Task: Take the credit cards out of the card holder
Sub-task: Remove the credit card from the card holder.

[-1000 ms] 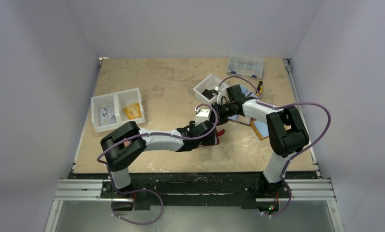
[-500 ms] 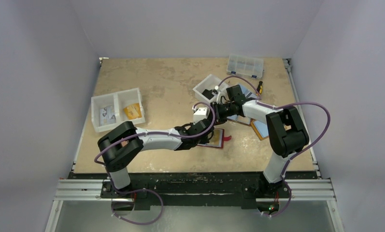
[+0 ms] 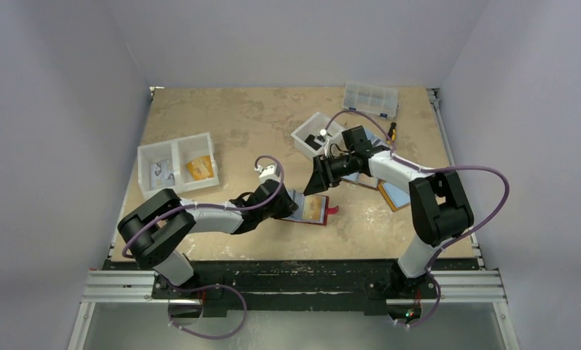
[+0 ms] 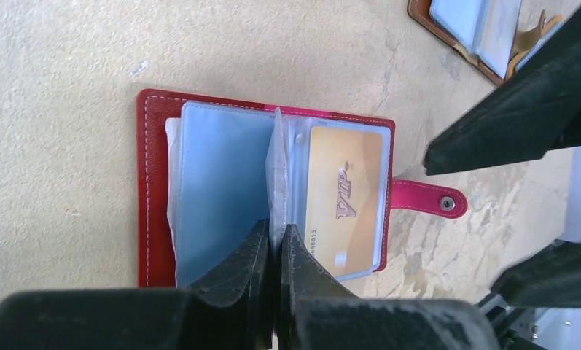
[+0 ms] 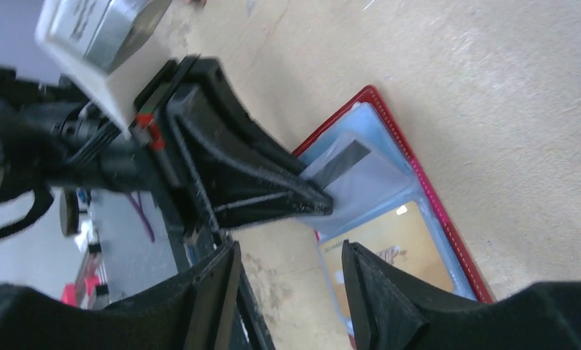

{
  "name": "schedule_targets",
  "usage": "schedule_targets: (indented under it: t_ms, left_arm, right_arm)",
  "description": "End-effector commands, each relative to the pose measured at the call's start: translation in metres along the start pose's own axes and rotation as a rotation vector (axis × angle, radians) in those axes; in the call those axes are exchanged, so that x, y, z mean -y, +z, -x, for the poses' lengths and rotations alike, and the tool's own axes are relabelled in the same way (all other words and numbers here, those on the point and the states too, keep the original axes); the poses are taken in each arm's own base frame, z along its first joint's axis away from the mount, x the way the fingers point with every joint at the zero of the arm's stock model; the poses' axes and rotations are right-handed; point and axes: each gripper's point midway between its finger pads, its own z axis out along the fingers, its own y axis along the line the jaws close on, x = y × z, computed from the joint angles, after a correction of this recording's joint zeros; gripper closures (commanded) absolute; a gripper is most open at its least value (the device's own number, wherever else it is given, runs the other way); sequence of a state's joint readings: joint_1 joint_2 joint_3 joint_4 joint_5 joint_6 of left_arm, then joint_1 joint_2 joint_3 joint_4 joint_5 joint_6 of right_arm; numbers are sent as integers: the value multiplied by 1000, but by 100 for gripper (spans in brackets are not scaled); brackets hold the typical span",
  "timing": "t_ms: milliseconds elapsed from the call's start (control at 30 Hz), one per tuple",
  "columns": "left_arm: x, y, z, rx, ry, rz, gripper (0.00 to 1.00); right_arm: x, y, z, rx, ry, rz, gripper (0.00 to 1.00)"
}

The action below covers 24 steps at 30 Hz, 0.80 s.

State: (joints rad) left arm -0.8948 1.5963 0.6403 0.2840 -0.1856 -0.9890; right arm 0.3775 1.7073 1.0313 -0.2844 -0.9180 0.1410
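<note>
- The left fingers (image 4: 247, 266), pinched shut on a clear sleeve (image 4: 278, 175), could drag the whole card holder (image 4: 153, 182) across the surface (image 4: 68, 73).
- The right fingers (image 5: 371, 292), spread open above, might miss the gold card (image 4: 345, 186).

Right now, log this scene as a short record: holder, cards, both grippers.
card holder: open, lying flat on the table, strap tab sticking out at one side
cards in sleeves: empty light blue sleeve on one page, gold VIP card on the facing page
left gripper: shut on a clear sleeve at the middle fold, holding it upright
right gripper: open, above the holder, nothing between its fingers
</note>
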Motion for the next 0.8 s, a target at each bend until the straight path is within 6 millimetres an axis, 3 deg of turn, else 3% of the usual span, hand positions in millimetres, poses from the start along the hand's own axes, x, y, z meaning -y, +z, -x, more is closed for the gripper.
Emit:
schedule_targets:
  t_ms: [0,167,333,467,567,633,767]
  left_arm:
    - [5,-6,1,-25,-76,-91,97]
    - [3,-9,1,-50,-124,-125,68]
    - [4,-17,8,-41,-145,-169,52]
    - [3,-22,14,-23,-172,-210,52]
    - [4,-24,17,-17,-188,-237,57]
    - [4,-24,17,-21,-192,-244,64]
    - [3,-21,16,-31,-196,-245,78]
  right_arm:
    - [-20,-15,1,-51,-261,80,39]
    - [-23,-18,-10,-107,-387,141,29]
    - [-16,-19,-17,-94,-452,109,30]
    - [-20,-27,2,17,-617,42,27]
    - [-27,-26,9,77,-697,70,12]
    - [-26,-19,2,44,-657,127,8]
    - [-24,-8,-13,-39,-460,216,15]
